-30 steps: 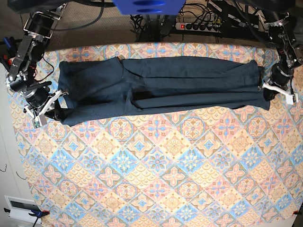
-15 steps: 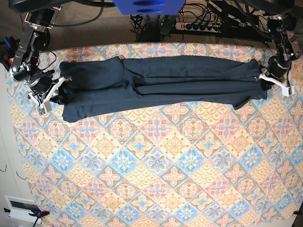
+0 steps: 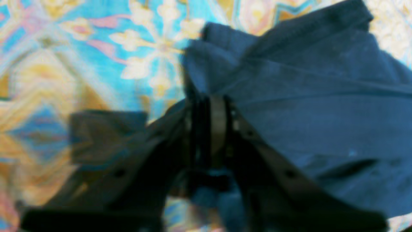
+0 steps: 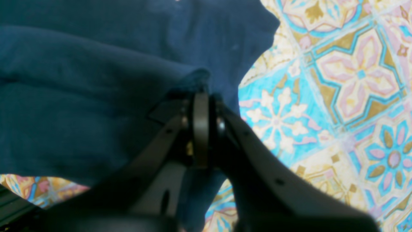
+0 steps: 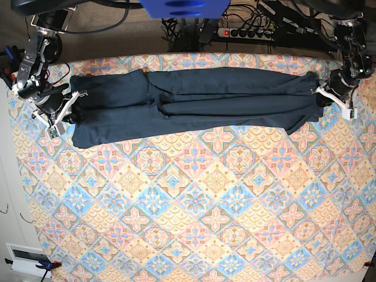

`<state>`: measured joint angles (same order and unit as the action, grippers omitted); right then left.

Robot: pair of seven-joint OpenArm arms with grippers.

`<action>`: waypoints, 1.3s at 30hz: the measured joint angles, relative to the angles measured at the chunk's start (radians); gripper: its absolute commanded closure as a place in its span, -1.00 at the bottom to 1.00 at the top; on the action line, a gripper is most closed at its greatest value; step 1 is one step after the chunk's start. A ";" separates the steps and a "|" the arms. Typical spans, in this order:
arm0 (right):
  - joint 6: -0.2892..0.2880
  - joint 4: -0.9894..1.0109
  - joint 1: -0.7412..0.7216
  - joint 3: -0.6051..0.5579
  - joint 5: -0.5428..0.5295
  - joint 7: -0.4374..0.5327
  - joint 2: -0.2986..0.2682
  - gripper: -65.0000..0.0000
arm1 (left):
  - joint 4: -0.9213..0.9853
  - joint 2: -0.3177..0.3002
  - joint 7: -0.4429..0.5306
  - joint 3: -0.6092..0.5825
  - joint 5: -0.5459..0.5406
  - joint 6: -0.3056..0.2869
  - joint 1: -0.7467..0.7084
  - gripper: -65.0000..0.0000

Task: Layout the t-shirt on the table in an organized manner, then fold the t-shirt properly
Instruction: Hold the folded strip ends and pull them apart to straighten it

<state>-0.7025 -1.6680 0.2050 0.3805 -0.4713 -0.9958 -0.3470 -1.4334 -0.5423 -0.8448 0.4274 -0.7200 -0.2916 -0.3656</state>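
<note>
- The table (image 5: 194, 223) is mostly bare, leaving me folding room.
- The shirt (image 5: 194, 103) lies as a long band along the far edge, stretched between my grippers to pull it flat.
- My right gripper (image 4: 201, 93) is clamped on one end.
- My left gripper (image 3: 210, 100) sits at the other end; I cannot tell whether it grips.

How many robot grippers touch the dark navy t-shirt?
2: the right gripper at the soft dark navy t-shirt's left end in the base view, the left gripper at its right end.
</note>
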 measured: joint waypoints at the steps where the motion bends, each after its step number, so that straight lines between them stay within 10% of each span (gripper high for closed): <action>1: 0.000 0.000 0.000 0.000 0.000 0.001 0.000 0.99 | 0.000 -0.011 0.000 0.001 0.000 0.000 -0.008 0.45; 6: 0.000 0.000 0.000 0.000 0.000 0.000 0.000 0.99 | 0.000 -0.014 -0.005 0.023 0.000 -0.005 -0.017 -0.02; 11: 0.000 0.000 0.000 0.000 0.000 0.000 0.000 0.99 | -0.012 0.027 -0.005 0.185 -0.075 0.012 0.022 -0.02; 22: 0.000 0.000 -0.003 0.000 0.000 0.001 0.000 0.99 | -0.133 0.029 -0.043 -0.232 -0.045 0.002 0.202 -0.02; 34: 0.000 0.000 -0.002 0.000 0.000 0.000 0.001 0.99 | -0.033 0.047 -0.089 -0.294 0.230 0.000 0.290 -0.02; 39: 0.000 0.000 -0.003 0.000 0.000 0.000 0.004 0.99 | 0.027 0.058 -0.082 -0.296 0.253 -0.003 0.313 0.58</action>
<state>-0.7025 -1.6684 0.2024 0.3801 -0.4709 -0.9962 -0.3431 -1.4059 -0.4839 -0.9272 0.1310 -0.4667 -0.2951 -0.0528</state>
